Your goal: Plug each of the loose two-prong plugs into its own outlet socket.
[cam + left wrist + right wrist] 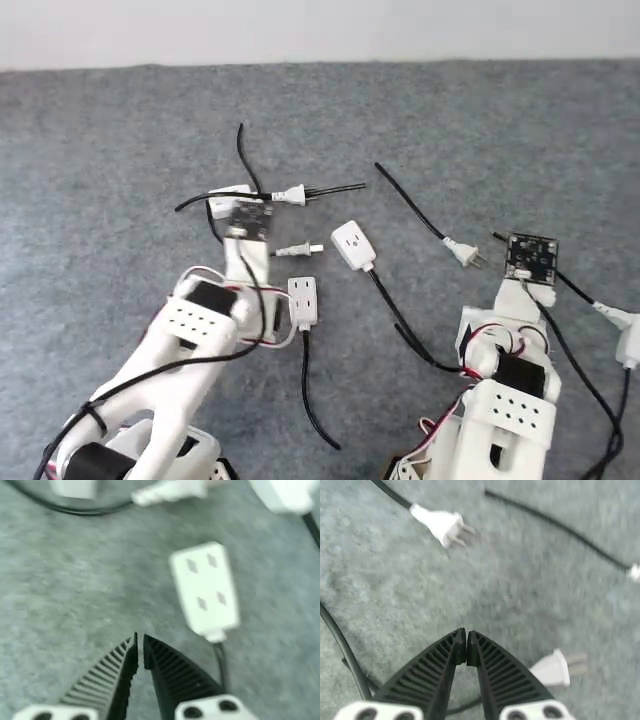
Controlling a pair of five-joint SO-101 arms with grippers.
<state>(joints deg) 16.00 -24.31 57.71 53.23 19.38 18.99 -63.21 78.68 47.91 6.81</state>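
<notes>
Two arms over a grey counter [120, 130], seen from above. All places are given from the single socket [352, 245] at centre.

Far L of it, my L jaws [140, 645] are pinched shut w/ nothing in them, tips over bare counter. Ahead of them and off to one side lies the double socket block [205, 587], flat, slots up. From above it sits L of the single socket and nearer the arms.

Just L of the single socket lies a short plug [300, 250]. Its long axis runs across the counter, prongs aimed at the single socket, near but not in. My L arm [190, 330] is nearer, so I judge that plug is its pick. The jaws must open first.

R of the single socket, a corded plug [462, 253] lies on a slant. Its prongs point toward my R arm [510, 400] and its black cord [410, 205] runs away behind it. My R jaws [465, 642] are closed & empty too, w/ that plug ahead of them, apart.
</notes>
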